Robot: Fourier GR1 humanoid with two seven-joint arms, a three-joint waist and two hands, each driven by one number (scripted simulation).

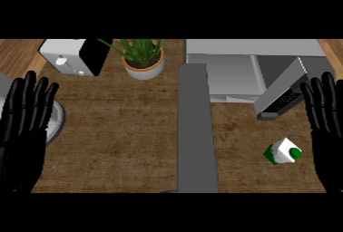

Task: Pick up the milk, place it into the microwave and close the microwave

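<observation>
1 milk carton (283,152) upright, cap up.

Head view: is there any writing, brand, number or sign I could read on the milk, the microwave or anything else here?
None can be read.
Milk carton: green and white with a green cap, no legible print.
Microwave: its body, right of the opening, carries a dark control panel; the marks on it are too small to read.
White appliance at the top left: small pale marks, unreadable.
Potted plant: plain pot, no label.
</observation>
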